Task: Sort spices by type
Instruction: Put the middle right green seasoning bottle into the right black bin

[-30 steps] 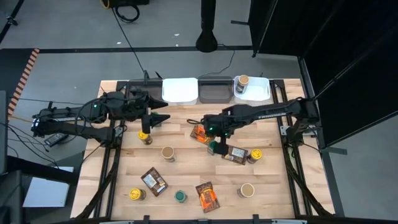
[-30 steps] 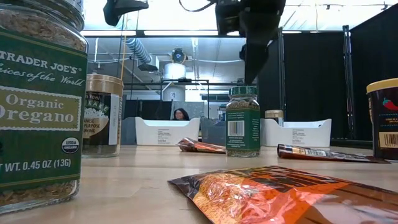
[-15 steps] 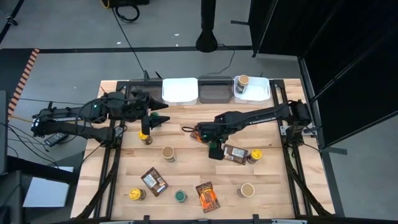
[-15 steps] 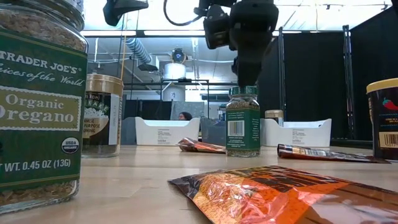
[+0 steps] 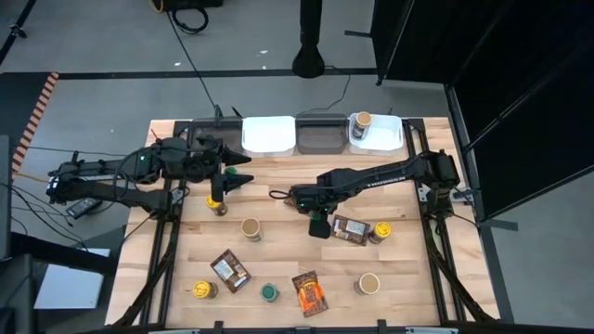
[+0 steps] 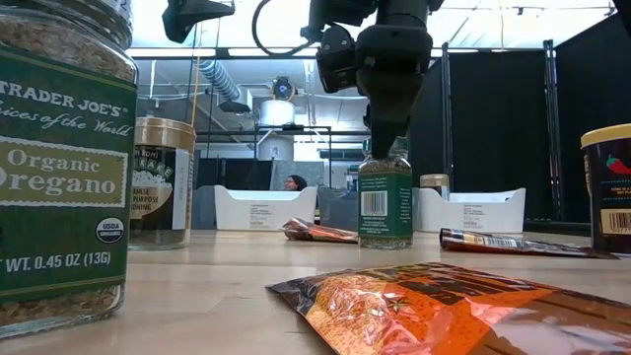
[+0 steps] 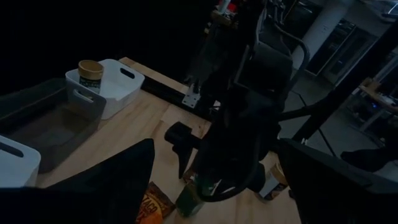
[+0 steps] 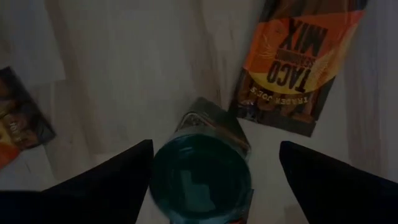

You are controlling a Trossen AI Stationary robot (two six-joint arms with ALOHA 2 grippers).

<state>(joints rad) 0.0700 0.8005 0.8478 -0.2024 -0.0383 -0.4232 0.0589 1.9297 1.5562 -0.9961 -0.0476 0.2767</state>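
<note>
The spices are small jars and flat packets spread over the table. A green-lidded jar stands upright on its base at mid-table. My right gripper points down over it, open, with one finger on either side of the lid. Beside the jar lies a taco-mix packet. My left gripper waits open, raised above the table's far left, near a yellow-lidded jar.
Two white bins and a dark one line the far edge; the right white bin holds a tan-lidded jar. An orange packet lies under my right arm. More jars and packets lie nearer.
My right gripper has come down and moved a little toward the table's left, from above and beside the green-lidded jar to around its lid. The jar has stayed where it was.
</note>
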